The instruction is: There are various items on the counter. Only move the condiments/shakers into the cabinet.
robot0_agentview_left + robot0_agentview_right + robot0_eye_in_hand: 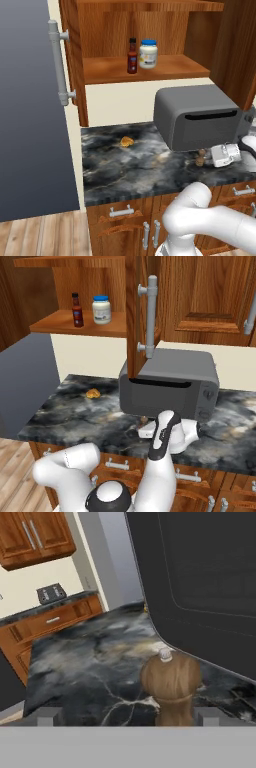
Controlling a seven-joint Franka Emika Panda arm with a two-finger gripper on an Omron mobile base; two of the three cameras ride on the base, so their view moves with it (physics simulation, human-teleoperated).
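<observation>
A small brown wooden shaker (171, 684) stands upright on the dark marbled counter (115, 170), just in front of the toaster oven. My gripper (126, 716) is open and low over the counter. The shaker sits between its fingertips, nearer the right one, with no visible contact. From the left base view the shaker (200, 158) is just left of my gripper (210, 159). The red sauce bottle (132, 56) and the blue-lidded white jar (148, 54) stand side by side on the cabinet shelf (165, 67). They also show as bottle (77, 310) and jar (101, 310).
A grey toaster oven (197, 117) fills the counter's back right, close behind the shaker. An orange-tan food lump (127, 141) lies on the counter's left part. Open cabinet doors (132, 316) with grey handles hang above. A tall grey fridge (30, 110) bounds the left.
</observation>
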